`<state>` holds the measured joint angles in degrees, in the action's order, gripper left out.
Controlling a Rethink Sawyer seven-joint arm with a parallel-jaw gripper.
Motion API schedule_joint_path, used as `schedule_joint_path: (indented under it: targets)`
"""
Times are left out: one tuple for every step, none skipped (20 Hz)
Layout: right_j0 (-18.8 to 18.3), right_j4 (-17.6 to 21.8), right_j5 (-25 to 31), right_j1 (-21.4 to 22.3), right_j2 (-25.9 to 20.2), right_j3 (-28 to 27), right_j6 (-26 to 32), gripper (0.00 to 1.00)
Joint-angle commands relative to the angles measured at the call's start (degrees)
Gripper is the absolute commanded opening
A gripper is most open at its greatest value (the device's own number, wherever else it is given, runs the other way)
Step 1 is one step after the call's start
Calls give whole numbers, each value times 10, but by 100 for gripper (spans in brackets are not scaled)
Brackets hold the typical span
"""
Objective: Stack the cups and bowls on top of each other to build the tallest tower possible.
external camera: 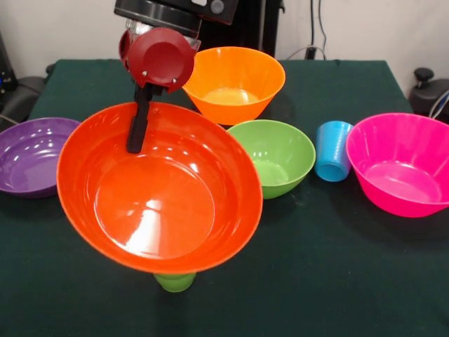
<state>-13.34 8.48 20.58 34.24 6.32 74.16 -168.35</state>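
Note:
My gripper (138, 142) comes down from the top and is shut on the far rim of a large orange bowl (158, 196). One black finger (139, 123) shows inside the rim. The bowl is tilted with its opening toward the camera. A lime green cup (174, 282) shows just below the bowl and is mostly hidden by it. I cannot tell whether the bowl touches the cup. A yellow-orange bowl (235, 84), a green bowl (277, 158), a light blue cup (332, 149), a pink bowl (400, 165) and a purple bowl (31, 154) stand on the table.
The dark green tablecloth (330, 281) covers the table. The purple bowl sits at the left edge and the pink bowl at the right edge. Dark equipment stands beyond the far corners (429, 91).

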Motion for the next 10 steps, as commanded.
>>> schedule_joint_path:
  targets:
    - [19,3,-12,23,-25,77,-11,0]
    - [19,2,-11,23,-26,76,-10,0]
    - [19,1,-12,24,-26,78,-11,0]
    - [21,1,-11,25,-24,80,-12,0]
    - [20,0,-8,21,-24,75,-11,0]
    - [20,0,-7,18,-24,73,-11,0]
    - [20,-1,-6,15,-24,70,-11,0]
    - [20,-1,-8,11,-25,66,-11,0]
    - [20,-1,-10,10,-26,67,-11,0]
    - [16,0,-13,12,-28,71,-8,0]
